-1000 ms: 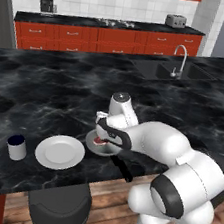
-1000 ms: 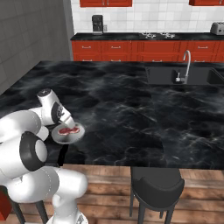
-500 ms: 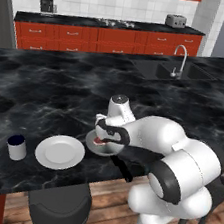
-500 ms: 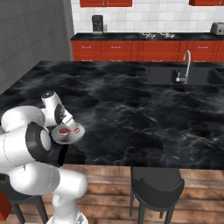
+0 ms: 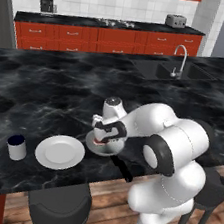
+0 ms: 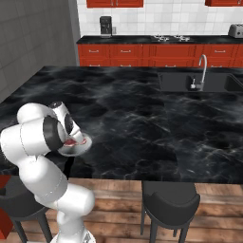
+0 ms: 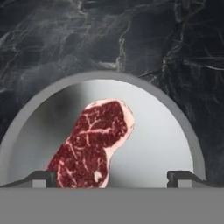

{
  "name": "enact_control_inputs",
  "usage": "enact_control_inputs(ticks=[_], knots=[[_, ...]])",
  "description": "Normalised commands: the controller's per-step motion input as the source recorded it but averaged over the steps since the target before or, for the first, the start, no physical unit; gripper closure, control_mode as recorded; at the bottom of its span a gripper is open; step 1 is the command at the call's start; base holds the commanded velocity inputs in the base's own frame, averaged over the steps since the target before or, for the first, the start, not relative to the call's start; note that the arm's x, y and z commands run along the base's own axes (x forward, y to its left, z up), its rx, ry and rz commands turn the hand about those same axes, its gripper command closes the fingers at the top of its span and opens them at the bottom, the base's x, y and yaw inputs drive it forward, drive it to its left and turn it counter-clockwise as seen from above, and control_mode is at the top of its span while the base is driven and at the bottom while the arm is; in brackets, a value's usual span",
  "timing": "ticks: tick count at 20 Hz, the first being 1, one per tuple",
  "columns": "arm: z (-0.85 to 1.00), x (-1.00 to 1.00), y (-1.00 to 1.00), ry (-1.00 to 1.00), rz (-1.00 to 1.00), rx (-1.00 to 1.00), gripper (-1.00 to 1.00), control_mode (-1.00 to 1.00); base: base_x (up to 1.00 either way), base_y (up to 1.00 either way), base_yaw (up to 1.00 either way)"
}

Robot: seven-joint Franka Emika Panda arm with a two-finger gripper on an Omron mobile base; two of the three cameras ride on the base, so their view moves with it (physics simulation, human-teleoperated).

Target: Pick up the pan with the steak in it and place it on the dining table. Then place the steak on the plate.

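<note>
1. The pan (image 5: 106,147) sits on the black marble bench (image 5: 61,92), the dining table, close to its near edge; its short black handle (image 5: 122,167) points toward 5 o'clock in the left base view and reaches out past that edge.
2. The steak (image 7: 92,142) lies inside the pan (image 7: 153,131). In the hand view it runs from 7 o'clock up toward 12 o'clock, covering the left half of the grey floor, red with white marbling and a pale fat rim.
3. The gripper (image 5: 106,136) hangs directly over the pan, pointing down at the meat. Its jaws are spread as wide as they go and hold nothing.
4. In the hand view the two dark fingertips (image 7: 43,178) stand at the bottom edge, one at 7 o'clock over the steak's lower end, the other at 5 o'clock over bare pan floor. Whether either tip touches the steak I cannot tell.
5. The plate (image 5: 60,152) rests on the bench just beside the pan, at its 9 o'clock in the left base view, with a narrow gap between the rims. It is bare.
6. A small white cup with a dark blue inside (image 5: 16,147) stands upright near the plate, at its 9 o'clock.
7. In the right base view the pan (image 6: 78,146) shows at the bench's near left edge, partly behind the arm's forearm, with a sliver of the steak (image 6: 71,142) visible.
</note>
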Motion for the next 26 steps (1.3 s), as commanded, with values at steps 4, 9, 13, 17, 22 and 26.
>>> enact_control_inputs(ticks=[4,9,13,17,22,26], knots=[[-0.22,0.09,0.03,0.0,-0.05,0.0,-1.0,-1.0,0.0,0.0,0.0],[-0.26,0.0,-0.06,0.0,-0.03,0.0,-1.0,-1.0,0.0,0.0,0.0],[-0.29,0.0,-0.07,0.0,-0.04,0.0,-1.0,-1.0,0.0,0.0,0.0],[-0.26,0.04,-0.02,0.0,-0.03,0.01,-1.0,-1.0,0.0,0.0,0.0],[-0.12,0.06,0.0,0.01,-0.01,0.0,-1.0,-1.0,0.0,0.0,0.0],[0.16,0.07,-0.06,0.0,-0.01,0.06,-1.0,-1.0,0.0,0.0,0.0]])
